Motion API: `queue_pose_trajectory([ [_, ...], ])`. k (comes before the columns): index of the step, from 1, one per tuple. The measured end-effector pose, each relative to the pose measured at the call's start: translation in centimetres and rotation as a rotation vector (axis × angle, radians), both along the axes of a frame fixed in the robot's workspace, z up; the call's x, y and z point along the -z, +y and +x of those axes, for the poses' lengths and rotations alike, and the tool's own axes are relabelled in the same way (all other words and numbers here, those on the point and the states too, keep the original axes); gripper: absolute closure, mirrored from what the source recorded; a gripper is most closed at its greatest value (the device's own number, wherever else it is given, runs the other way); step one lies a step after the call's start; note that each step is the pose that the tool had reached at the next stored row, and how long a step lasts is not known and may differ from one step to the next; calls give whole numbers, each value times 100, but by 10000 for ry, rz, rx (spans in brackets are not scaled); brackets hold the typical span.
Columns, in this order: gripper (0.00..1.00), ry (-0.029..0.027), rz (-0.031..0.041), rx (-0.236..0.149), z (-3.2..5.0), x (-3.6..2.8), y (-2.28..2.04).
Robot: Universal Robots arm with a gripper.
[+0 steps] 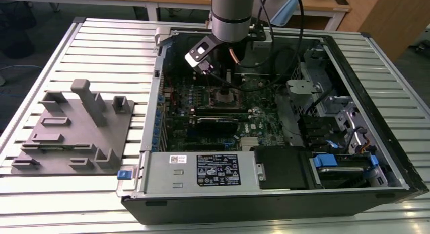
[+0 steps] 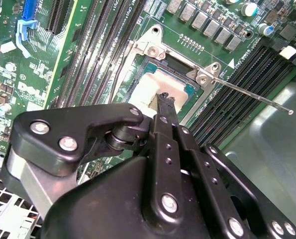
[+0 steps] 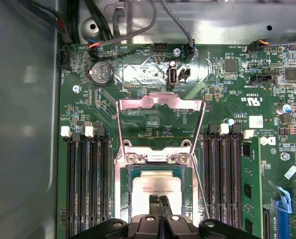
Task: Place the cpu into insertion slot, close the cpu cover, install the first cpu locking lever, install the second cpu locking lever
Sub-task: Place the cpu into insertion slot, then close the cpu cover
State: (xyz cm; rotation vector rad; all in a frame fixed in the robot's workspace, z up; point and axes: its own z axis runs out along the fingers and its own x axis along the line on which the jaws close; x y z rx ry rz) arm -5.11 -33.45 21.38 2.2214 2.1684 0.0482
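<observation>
The computer case lies open on the slatted table, and the arm (image 1: 232, 12) reaches down into it. The cpu (image 3: 157, 185), a silver-grey square, lies in the insertion slot (image 3: 122, 191) on the green board. My gripper (image 3: 159, 200) is shut, its two fingertips pressed together right over the cpu's top (image 2: 150, 84). The cpu cover (image 3: 157, 101), a silver frame, stands swung open behind the socket. A thin wire locking lever (image 2: 252, 94) sticks out loose from the socket's hinge. In the exterior view the gripper (image 1: 218, 82) hangs just above the socket (image 1: 225, 98).
Long black memory slots (image 3: 85, 184) flank the socket on both sides. A coin battery (image 3: 101, 73) and cables sit beyond the cover. In the exterior view, a labelled grey box (image 1: 201, 171) fills the case's near side, and a grey block fixture (image 1: 74, 128) lies on the table at the left.
</observation>
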Motion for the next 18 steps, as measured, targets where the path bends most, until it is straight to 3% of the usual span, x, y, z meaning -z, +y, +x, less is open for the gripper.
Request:
queue_pose_trajectory([
  [18,90,6,9,-1,0,-29,0],
])
